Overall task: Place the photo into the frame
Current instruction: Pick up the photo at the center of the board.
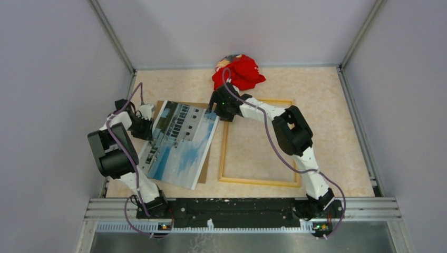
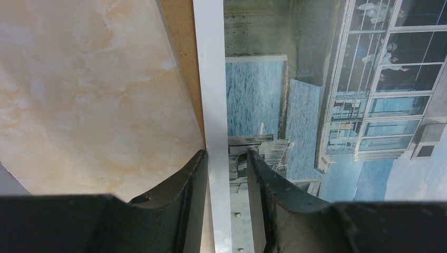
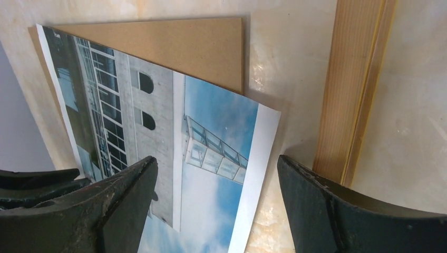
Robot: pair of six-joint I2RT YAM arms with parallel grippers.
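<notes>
We see the photo (image 1: 179, 139) lying picture side up on the left half of the marble-patterned table (image 1: 327, 116). It sits askew on the brown fibreboard backing panel (image 1: 207, 163), and its near corner hangs past the panel's edge. The print shows a white building with rows of windows against blue sky and cloud.

The left gripper (image 1: 150, 129) is at the photo's left edge. From the left wrist, its fingers (image 2: 263, 179) stand a narrow gap apart, and the photo's (image 2: 295, 105) white border runs between them. One finger is on the table side and the other over the printed face. We cannot tell whether they are pinching the paper. A strip of the backing panel (image 2: 179, 42) shows beside the border.

The right gripper (image 1: 216, 108) hangs over the photo's far right corner, its jaws wide apart and holding nothing. In its wrist view, that corner of the photo (image 3: 211, 116) lies between the right gripper's (image 3: 216, 161) fingers, with the backing panel (image 3: 174, 47) beyond.

The frame (image 1: 258, 182) lies flat to the right of the photo, under the right arm. The frame's (image 3: 353, 79) nearest rail shows pale wood with a yellow lip, just beside the photo's corner, with a strip of bare table between them.

A crumpled red cloth (image 1: 240, 73) lies at the far edge of the table.
</notes>
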